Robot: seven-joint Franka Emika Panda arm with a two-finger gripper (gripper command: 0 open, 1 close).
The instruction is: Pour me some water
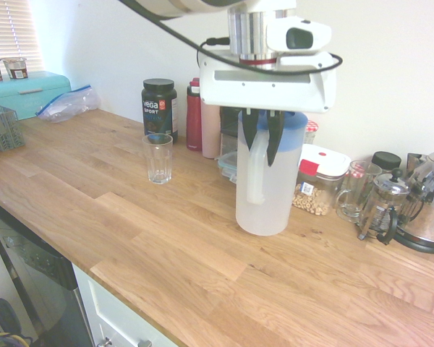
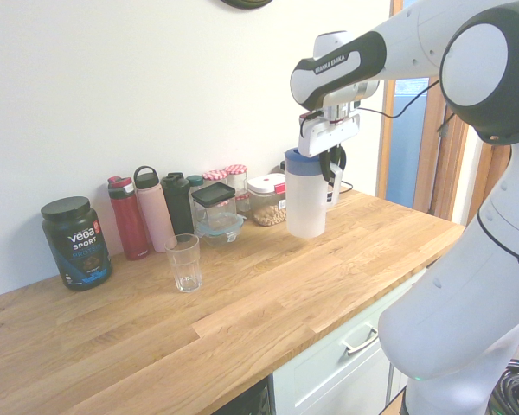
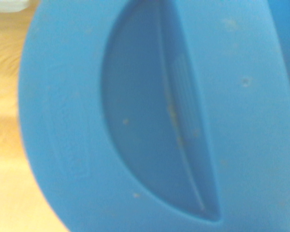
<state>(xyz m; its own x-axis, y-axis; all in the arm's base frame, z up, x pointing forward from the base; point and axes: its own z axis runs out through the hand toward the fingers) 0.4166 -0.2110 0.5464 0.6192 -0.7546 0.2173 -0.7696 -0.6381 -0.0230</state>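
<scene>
The claw (image 1: pixel 263 137) hung just above the pitcher (image 1: pixel 264 189), pointing almost straight down, its two dark fingers (image 1: pixel 274 139) drawn close together with the handle between them. They gripped the top of the handle (image 1: pixel 256 173), on the near side of the blue lid (image 1: pixel 295 131). The pitcher stood upright on the counter (image 1: pixel 166 246), towards the back row of jars and bottles, and no water showed through its frosted wall. The wrist view was filled with the lid, blurred, so the hand sat right over it.

The glass (image 1: pixel 158 158) stood empty and upright, well apart from the pitcher, in front of the black tub (image 1: pixel 159 106).

This looked like the start of the carry, with the pitcher held and no pouring begun. With the fingers closed on the handle, the next move was probably to carry the pitcher across to the glass — keeping a firm hold there, since a tall pitcher would swing if caught loosely. After that would come a slow tilt. The French press (image 1: pixel 381 204) and mug (image 1: pixel 353 189) beside the pitcher left little room on that side, so a straight lift seemed safest.
</scene>
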